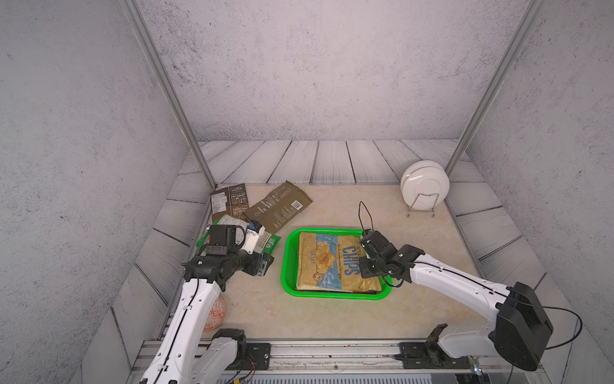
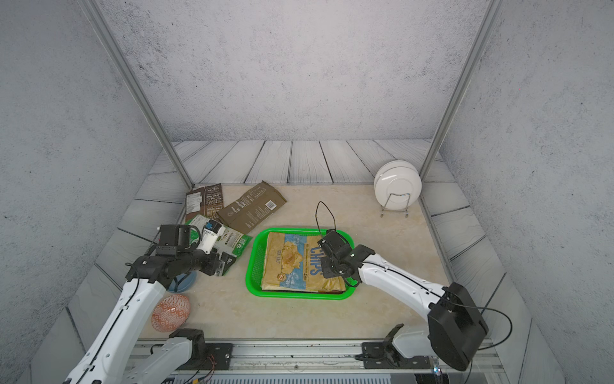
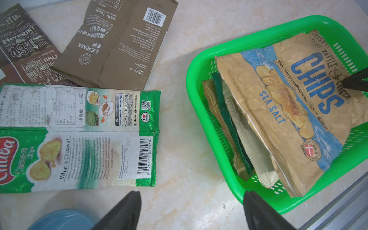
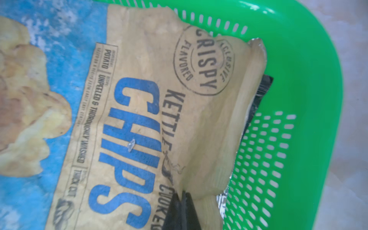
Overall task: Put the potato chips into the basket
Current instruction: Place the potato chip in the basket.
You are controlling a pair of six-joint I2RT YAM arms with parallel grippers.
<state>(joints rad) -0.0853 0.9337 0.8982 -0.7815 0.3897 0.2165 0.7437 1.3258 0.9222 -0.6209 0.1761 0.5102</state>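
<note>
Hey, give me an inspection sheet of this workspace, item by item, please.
Surface: beige tabletop, no spills seen.
Job's things: yellow-blue bag tops a stack in the green basket; dark brown bag, olive bag and light green bag lie outside it.
Clutter: upright white plates, patterned round object, blue dish.
Grippers: left gripper open, empty; right gripper shut on a fold of the yellow-blue bag.
Cables: black loop rising behind the right gripper.
Surroundings: grey walls, metal posts.

The yellow-blue bag (image 3: 278, 111) hides most of the bags beneath (image 3: 227, 119); the left arm (image 1: 196, 299) covers much of the green bag (image 1: 270, 242).
</note>
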